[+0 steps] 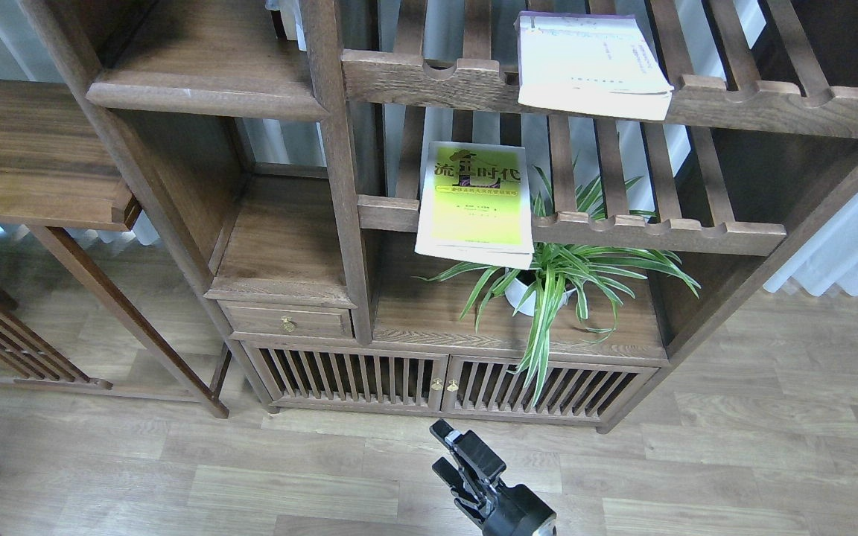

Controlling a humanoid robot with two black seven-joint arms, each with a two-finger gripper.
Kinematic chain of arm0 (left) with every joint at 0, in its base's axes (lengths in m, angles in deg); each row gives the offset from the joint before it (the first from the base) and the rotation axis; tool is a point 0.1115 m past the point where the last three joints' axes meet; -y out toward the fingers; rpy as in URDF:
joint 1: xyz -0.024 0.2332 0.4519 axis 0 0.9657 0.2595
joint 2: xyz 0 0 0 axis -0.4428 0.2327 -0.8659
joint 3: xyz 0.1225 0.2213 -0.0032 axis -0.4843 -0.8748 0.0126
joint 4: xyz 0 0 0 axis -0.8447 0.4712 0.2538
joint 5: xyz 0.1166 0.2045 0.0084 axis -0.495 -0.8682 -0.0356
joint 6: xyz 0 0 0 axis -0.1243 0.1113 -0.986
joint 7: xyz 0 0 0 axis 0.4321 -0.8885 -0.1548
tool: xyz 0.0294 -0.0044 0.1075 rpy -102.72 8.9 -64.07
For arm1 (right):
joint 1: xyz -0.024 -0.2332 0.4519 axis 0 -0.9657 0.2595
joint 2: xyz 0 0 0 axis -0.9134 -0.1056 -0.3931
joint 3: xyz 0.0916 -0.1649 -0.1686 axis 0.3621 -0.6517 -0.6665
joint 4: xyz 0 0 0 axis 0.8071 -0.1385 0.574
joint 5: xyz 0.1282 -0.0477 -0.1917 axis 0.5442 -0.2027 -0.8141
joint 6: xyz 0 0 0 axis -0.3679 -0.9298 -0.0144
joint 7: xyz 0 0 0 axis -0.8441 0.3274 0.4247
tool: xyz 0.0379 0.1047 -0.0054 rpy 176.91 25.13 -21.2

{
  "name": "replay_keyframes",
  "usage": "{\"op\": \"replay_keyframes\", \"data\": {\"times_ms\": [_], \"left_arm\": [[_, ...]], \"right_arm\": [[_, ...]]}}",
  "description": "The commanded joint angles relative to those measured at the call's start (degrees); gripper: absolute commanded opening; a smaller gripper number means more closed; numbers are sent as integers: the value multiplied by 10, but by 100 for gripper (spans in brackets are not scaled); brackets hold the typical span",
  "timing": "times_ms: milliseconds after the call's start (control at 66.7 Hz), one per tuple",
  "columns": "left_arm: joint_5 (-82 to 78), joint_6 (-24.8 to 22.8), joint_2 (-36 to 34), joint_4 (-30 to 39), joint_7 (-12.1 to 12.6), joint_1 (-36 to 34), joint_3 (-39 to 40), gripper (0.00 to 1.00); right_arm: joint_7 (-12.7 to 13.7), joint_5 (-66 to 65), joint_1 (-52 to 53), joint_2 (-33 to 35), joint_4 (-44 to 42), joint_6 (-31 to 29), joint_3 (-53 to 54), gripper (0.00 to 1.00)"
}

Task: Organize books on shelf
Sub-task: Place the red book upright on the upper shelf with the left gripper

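Observation:
The yellow-green book (474,201) with dark Chinese characters lies flat on the lower slatted rack, its near end hanging over the front rail. The white book (589,63) with a lilac edge lies on the upper slatted rack, also overhanging the rail. The dark red book is out of view. The shelf (205,82), a solid dark-brown board with a moulded front edge, is at the upper left and bare but for a white-blue thing at its right end. My right gripper (440,447) is low over the floor in front of the bookcase, with its fingers apart and nothing between them. My left gripper is out of view.
A potted spider plant (548,283) stands on the board under the yellow-green book. A small drawer with a brass knob (289,324) and slatted cabinet doors (436,383) are below. A separate wooden table (27,156) stands at the left.

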Motion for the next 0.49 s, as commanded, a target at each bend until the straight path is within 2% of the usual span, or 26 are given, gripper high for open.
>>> {"op": "replay_keyframes", "data": {"times_ms": [0, 315, 480], "left_arm": [[-16, 0, 0, -1, 0, -8, -3, 3], [-24, 0, 14, -26, -1, -4, -3, 4], [-23, 0, 43, -38, -44, -7, -3, 4]], "right_arm": [[0, 0, 0, 0, 0, 0, 0, 100], [-4, 0, 0, 0, 0, 0, 1, 100], [-4, 0, 0, -1, 0, 0, 12, 100]]}}
